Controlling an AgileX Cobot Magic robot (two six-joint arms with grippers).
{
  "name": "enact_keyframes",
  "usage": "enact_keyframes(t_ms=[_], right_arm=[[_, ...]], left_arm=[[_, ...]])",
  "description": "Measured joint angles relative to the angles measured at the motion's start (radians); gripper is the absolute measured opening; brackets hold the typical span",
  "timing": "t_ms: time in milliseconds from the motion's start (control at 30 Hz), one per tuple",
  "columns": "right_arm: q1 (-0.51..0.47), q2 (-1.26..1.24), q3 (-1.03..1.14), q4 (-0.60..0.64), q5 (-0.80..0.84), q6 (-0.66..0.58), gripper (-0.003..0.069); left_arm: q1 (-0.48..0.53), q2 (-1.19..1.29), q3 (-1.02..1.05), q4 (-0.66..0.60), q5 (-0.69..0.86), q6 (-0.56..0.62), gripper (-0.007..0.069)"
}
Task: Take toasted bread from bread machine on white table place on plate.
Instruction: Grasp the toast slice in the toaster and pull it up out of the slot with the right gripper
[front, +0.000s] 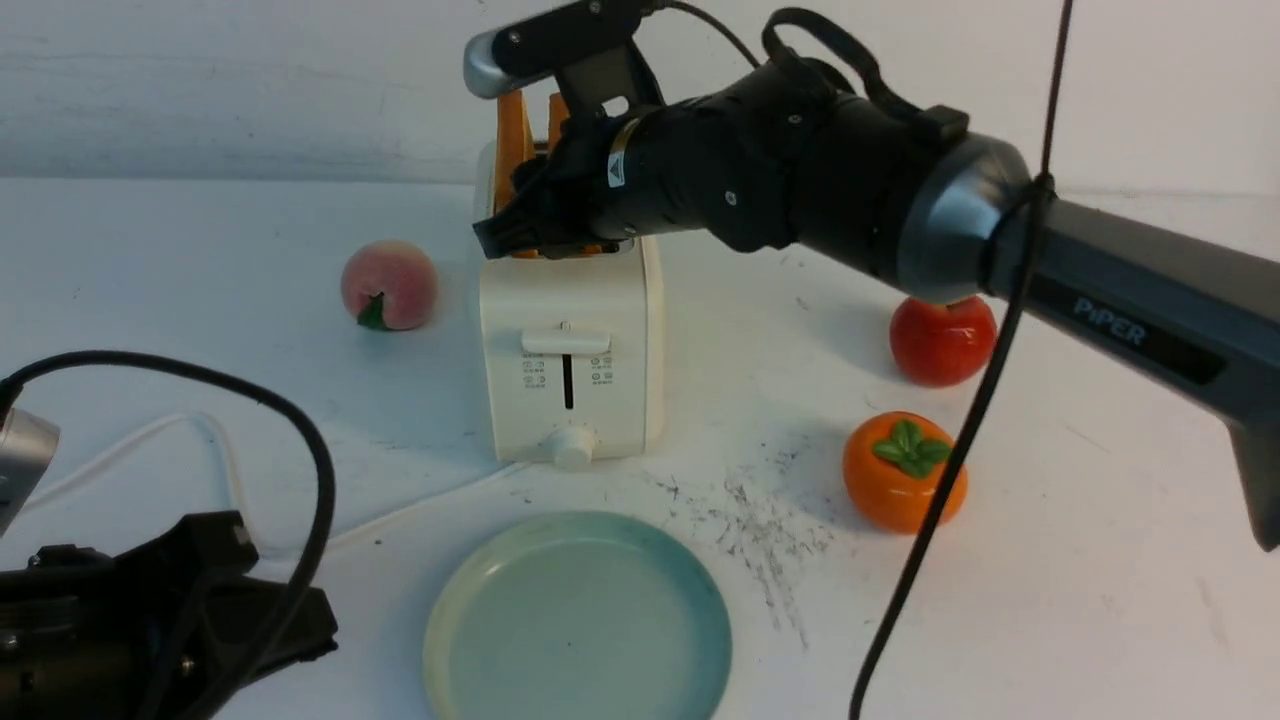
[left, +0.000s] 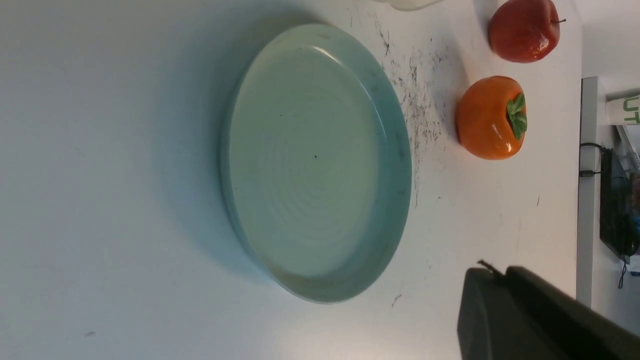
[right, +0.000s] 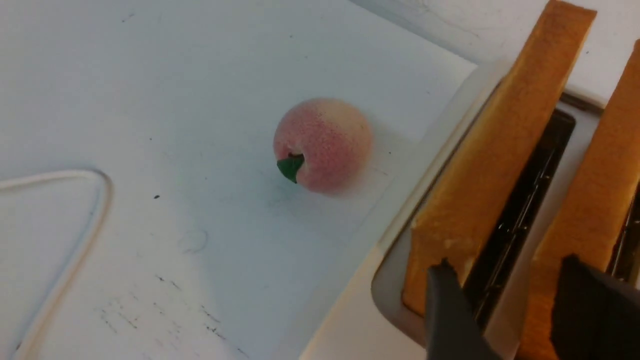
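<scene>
The cream-white bread machine (front: 570, 350) stands mid-table on the white table (front: 1050, 560). Two slices of toasted bread stand upright in its slots, one (right: 495, 165) nearer the peach and the other (right: 595, 200) beside it; their orange crusts (front: 513, 140) poke above the arm. My right gripper (front: 510, 235) (right: 510, 295) hovers at the toaster's top, open. One finger (right: 450, 310) lies over the first slice, the other over the second; nothing is gripped. The pale blue-green plate (front: 577, 620) (left: 315, 165) lies bare in front of the toaster. My left gripper (front: 310, 620) (left: 502, 272) hovers beside the plate, fingers together.
A peach (front: 389, 284) (right: 322, 145) sits left of the toaster. A red apple (front: 943, 340) (left: 523, 30) and an orange persimmon (front: 903, 470) (left: 492, 117) sit to its right. The toaster's white cord (front: 200, 440) loops leftward. A black cable (front: 960, 450) hangs across the right side.
</scene>
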Motion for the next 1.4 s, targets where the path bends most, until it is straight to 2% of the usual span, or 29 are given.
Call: enact_keyframes(t_ms=[100, 233, 300, 700, 833, 1033, 1167, 1200, 1267, 1400], right_arm=[[0.0, 0.007, 0.0, -0.023, 0.001, 0.001, 0.0222], [0.0, 0.013, 0.0, -0.07, 0.04, 0.002, 0.0044], [0.0, 0.007, 0.0, -0.089, 0.049, 0.003, -0.0009], [0.0, -0.25, -0.002, -0.109, 0.091, 0.006, -0.0013], [0.0, -0.275, -0.005, -0.088, 0.133, 0.056, -0.0008], [0.0, -0.209, -0.005, -0.085, 0.132, 0.188, 0.0036], [0.0, -0.132, -0.004, -0.085, 0.072, 0.234, 0.0157], [0.0, -0.104, -0.004, -0.085, 0.047, 0.243, 0.0223], [-0.002, -0.077, -0.004, -0.085, 0.026, 0.248, 0.0297], [-0.015, -0.033, -0.004, -0.085, 0.003, 0.278, 0.0369]], left_arm=[[0.0, 0.0, 0.0, 0.0, 0.002, 0.0, 0.0029], [0.0, 0.0, 0.0, 0.001, 0.014, 0.0, 0.0037], [0.0, 0.0, 0.0, 0.001, 0.021, 0.0, 0.0038], [0.0, 0.0, 0.0, 0.001, 0.026, 0.0, 0.0055], [0.0, 0.0, 0.0, 0.001, 0.026, 0.0, 0.0061], [0.0, 0.0, 0.0, 0.002, 0.03, 0.0, 0.0071], [0.0, 0.0, 0.0, 0.002, 0.043, 0.0, 0.0075], [0.0, 0.0, 0.0, 0.002, 0.048, 0.0, 0.0078], [0.0, 0.0, 0.0, 0.002, 0.051, 0.0, 0.0082], [0.0, 0.0, 0.0, 0.002, 0.054, 0.0, 0.009]])
